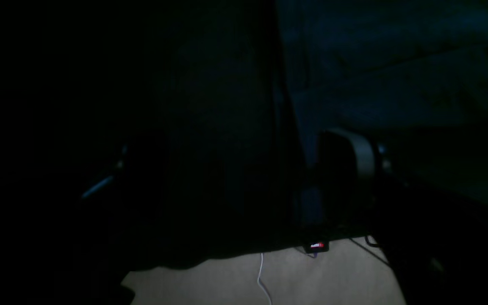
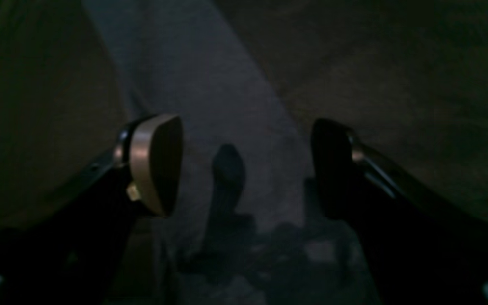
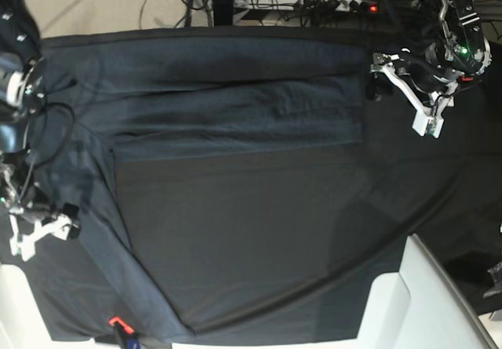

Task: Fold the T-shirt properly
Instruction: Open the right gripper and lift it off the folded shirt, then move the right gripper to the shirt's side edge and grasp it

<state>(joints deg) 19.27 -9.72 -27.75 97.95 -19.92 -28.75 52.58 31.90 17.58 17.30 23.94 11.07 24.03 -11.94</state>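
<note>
The slate-grey T-shirt (image 3: 220,90) lies spread on the black table cloth (image 3: 447,176). It shows as a wide band across the far side and a strip down the left. The middle area looks darker; I cannot tell whether it is shirt or cloth. My right gripper (image 3: 69,225) is open over the left strip. In the right wrist view its fingers (image 2: 157,165) stand wide apart just above the grey fabric (image 2: 210,84). My left gripper (image 3: 375,86) is at the shirt's far right edge. The left wrist view is very dark: one finger (image 1: 354,156) shows, set far from a faint glint at the left, and bluish fabric (image 1: 396,63) lies beyond.
White blocks sit at the near right (image 3: 427,302) and near left (image 3: 20,310) corners. Cables and a power strip (image 3: 329,4) lie past the far table edge. A small red-marked item (image 3: 116,321) is at the near edge. Beige floor (image 1: 303,275) shows below the cloth.
</note>
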